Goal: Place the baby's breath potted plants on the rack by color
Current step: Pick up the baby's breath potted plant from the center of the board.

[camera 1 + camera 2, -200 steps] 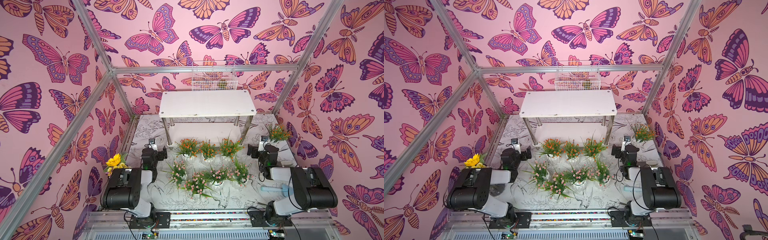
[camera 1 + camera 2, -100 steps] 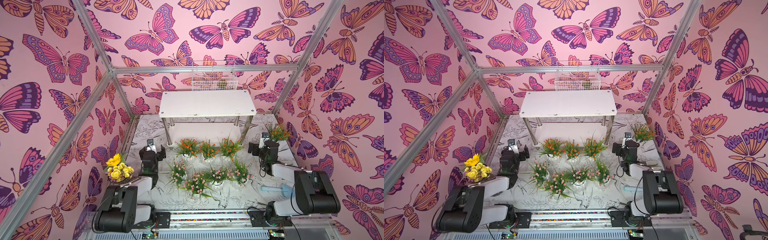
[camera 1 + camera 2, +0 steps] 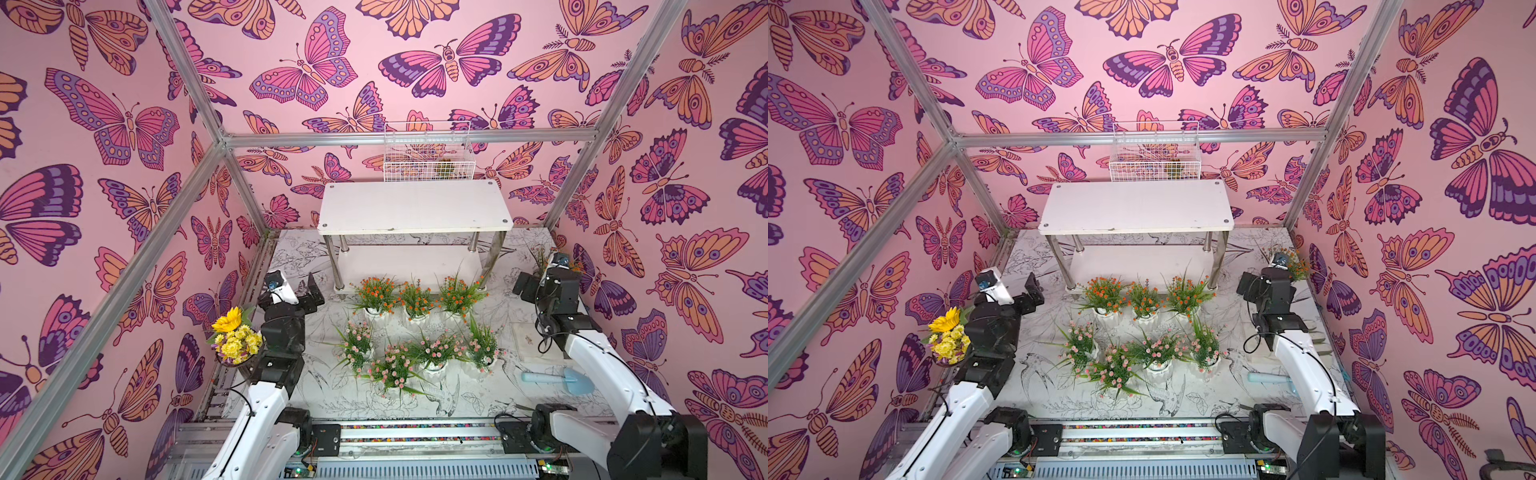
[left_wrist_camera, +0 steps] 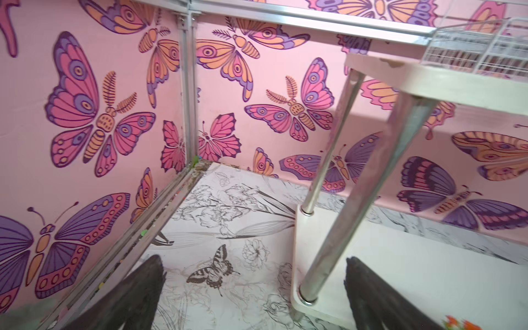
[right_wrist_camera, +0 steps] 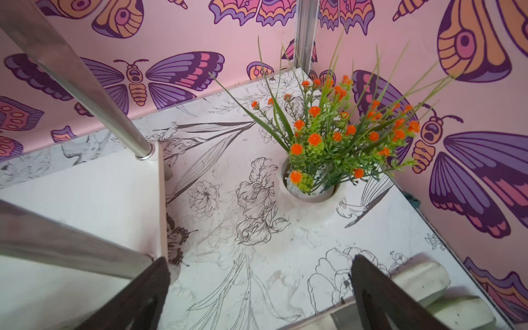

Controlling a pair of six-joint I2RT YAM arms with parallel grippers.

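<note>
The white two-tier rack point(image 3: 415, 208) point(image 3: 1136, 205) stands at the back with both boards bare. Three orange baby's breath potted plants point(image 3: 415, 297) line up in front of it. Behind them towards me stand several pink ones point(image 3: 436, 351) point(image 3: 1156, 349). A further orange plant point(image 5: 328, 137) point(image 3: 1293, 266) sits in the far right corner. My right gripper point(image 5: 260, 257) point(image 3: 523, 286) is open a little short of this plant. My left gripper point(image 4: 253, 260) point(image 3: 305, 293) is open and empty beside the rack's left front leg point(image 4: 343, 214).
A yellow sunflower bouquet point(image 3: 232, 336) sits by the left wall next to my left arm. A white wire basket point(image 3: 428, 158) hangs behind the rack. A pale blue scoop point(image 3: 557, 380) lies at the front right. Patterned walls close three sides.
Both arms have risen and moved outward. The left arm moved off the sunflower bouquet, which now shows fully. The right gripper came closer to the corner orange plant.
</note>
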